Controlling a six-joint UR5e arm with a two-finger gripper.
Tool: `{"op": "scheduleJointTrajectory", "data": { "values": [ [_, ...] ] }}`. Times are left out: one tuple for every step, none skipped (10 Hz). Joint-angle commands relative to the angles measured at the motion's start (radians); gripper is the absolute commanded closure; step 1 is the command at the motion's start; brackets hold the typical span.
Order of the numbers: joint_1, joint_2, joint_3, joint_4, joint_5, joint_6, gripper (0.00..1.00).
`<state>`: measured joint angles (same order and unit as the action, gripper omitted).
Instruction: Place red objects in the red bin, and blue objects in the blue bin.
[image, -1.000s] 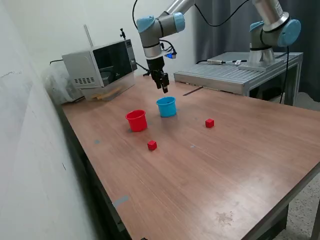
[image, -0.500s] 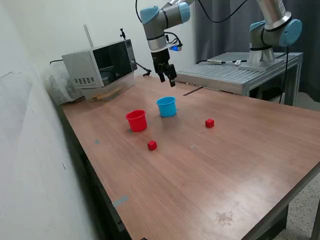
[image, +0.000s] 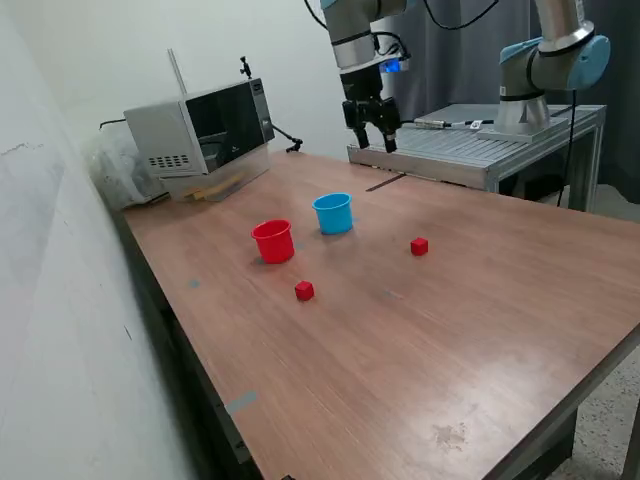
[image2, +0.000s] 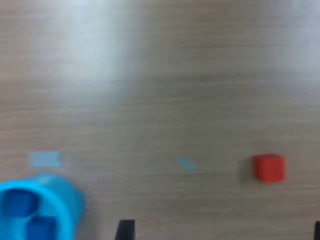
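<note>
Two dark-blue cubes (image2: 30, 215) lie side by side inside the light-blue cup (image: 333, 213), as the wrist view shows. Taking that cup as the landmark: the red cup (image: 273, 241) stands upright just beside it, toward the exterior view's left and a little nearer the camera. One red cube (image: 304, 291) rests on the table (image: 480, 330) in front of the two cups, nearer the camera and closer to the red cup. The other red cube (image: 419, 246) sits on bare wood well apart from the light-blue cup, toward the exterior view's right.

The gripper (image: 373, 139) hangs high over the far edge of the table, beyond the light-blue cup and toward the exterior view's right of it, its fingers spread apart and holding nothing. A second ago it hovered just above the cup's rim; half a second ago it was higher and starting to move away; now it has risen further and swung toward the exterior view's right. The cups and both red cubes have not moved.

A microwave (image: 198, 135) stands at the far corner, behind the red cup.
</note>
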<state>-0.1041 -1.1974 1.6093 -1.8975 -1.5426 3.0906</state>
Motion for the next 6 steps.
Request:
{"op": "scheduleJointTrajectory", "data": {
  "values": [
    [0.076, -0.013, 0.024, -0.009, 0.059, 0.060, 0.00],
    [0.092, -0.002, 0.029, -0.044, 0.140, 0.068, 0.00],
    [0.095, 0.021, 0.031, -0.072, 0.140, 0.069, 0.00],
    [0.127, 0.060, 0.029, -0.092, 0.137, 0.086, 0.00],
    [0.135, 0.096, 0.026, -0.115, 0.131, 0.091, 0.00],
    [0.135, 0.134, 0.026, -0.150, 0.128, 0.091, 0.00]
  ]
}}
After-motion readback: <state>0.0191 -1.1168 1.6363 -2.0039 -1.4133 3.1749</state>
